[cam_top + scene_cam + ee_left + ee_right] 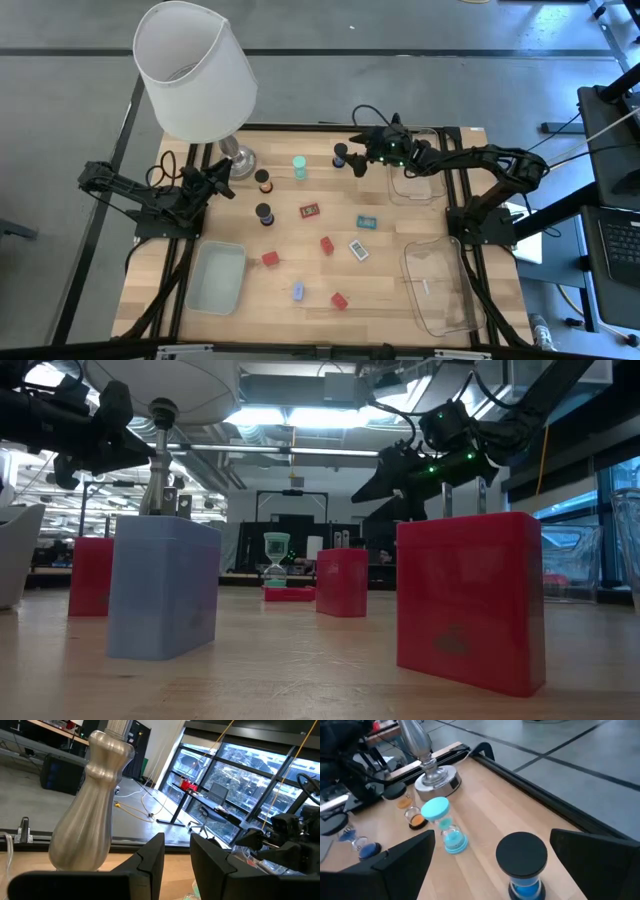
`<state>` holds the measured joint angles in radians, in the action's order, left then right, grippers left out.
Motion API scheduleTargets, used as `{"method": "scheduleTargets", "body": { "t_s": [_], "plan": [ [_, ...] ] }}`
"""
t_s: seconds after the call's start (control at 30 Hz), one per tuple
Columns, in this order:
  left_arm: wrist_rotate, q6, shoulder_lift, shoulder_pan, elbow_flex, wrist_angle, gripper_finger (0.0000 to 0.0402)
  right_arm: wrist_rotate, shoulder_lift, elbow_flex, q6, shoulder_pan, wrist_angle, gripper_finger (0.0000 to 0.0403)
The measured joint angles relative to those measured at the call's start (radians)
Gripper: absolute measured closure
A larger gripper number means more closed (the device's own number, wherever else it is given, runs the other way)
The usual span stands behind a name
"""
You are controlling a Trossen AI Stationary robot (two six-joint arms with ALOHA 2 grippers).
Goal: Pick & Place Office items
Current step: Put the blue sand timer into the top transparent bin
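Most of the far left corner of the tabletop point(300, 265) is taken by the big white-shaded lamp point(193, 68), which is not my business. Next in size are the trays: a frosted one point(219, 276) on my left and a clear one point(440, 287) on my right, both with no office item in them that I can see, so I judge the task is near its beginning.

My left hand point(222, 181) waits beside the lamp base point(92, 805), fingers a little apart and holding nothing. My right hand point(352, 160) is working. It hovers at the far edge, fingers spread wide on both sides of a black-capped hourglass point(522, 852) with blue sand, which stands upright on the wood.

This step is the reach before the grasp. Next I must lower, keep the hourglass centred, then close gently, because it looks easy to tip. The teal hourglass point(445, 826) stands near and should not be touched.
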<state>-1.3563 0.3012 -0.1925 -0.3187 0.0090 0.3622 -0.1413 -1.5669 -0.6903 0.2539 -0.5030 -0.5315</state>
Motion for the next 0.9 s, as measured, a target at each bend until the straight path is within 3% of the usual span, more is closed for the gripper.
{"method": "scheduleTargets", "body": {
  "t_s": [0.27,0.57,0.73,0.9],
  "plan": [
    [0.0,0.0,0.0,0.0,0.0,0.0,0.0313,0.168,0.0,0.0,0.102,0.0,0.01,0.0003],
    [0.0,0.0,0.0,0.0,0.0,0.0,0.0313,0.278,-0.009,0.0,0.206,0.028,0.065,0.0003],
    [0.0,0.0,0.0,0.0,0.0,0.0,0.0313,0.308,-0.054,-0.017,0.253,0.049,0.085,0.0003],
    [0.0,0.0,0.0,0.0,0.0,0.0,0.0313,0.31,-0.109,-0.126,0.258,0.046,0.208,0.0003]
  ]
}}
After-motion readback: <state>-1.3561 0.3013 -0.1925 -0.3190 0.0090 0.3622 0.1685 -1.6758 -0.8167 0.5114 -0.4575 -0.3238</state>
